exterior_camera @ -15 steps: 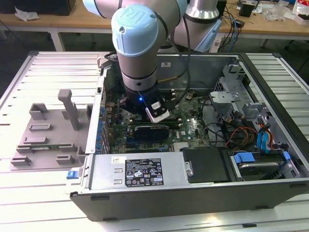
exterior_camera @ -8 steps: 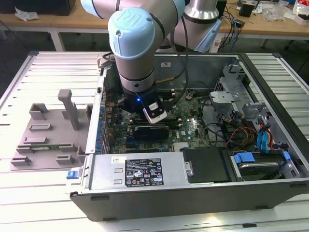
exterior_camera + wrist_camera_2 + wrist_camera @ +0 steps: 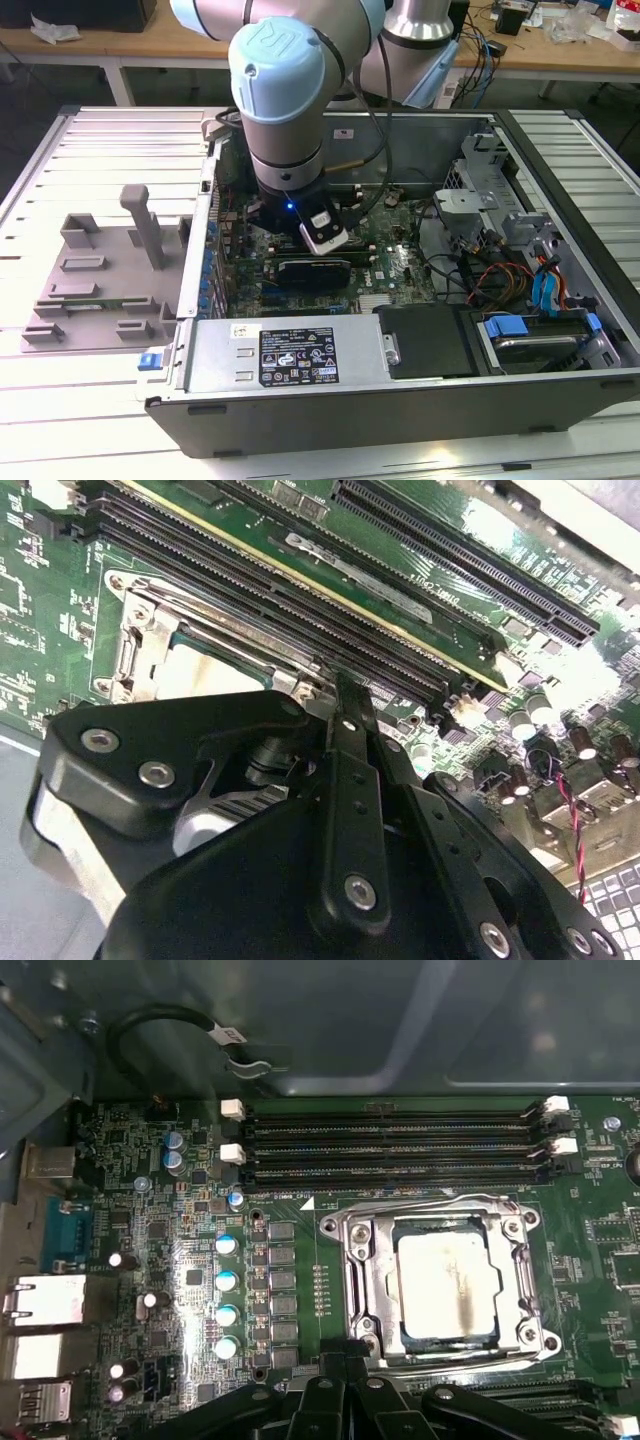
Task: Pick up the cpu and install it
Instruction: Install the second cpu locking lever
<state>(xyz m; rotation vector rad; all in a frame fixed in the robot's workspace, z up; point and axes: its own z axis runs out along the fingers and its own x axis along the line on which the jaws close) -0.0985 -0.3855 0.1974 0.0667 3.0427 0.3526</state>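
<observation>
The cpu, a pale silvery square with a brown smear on its top, lies flat inside the open metal socket frame on the green motherboard. The second wrist view shows the cpu just past my fingertips. My gripper hangs low over the board beside the socket's edge, shut, with nothing between its black fingers. In the exterior view my gripper reaches down into the open computer case.
Black memory slots run along the far side of the socket. A row of capacitors stands beside it. In the exterior view, a grey fixture block sits outside the case, and drive bays with blue tabs and loose cables fill the case's other end.
</observation>
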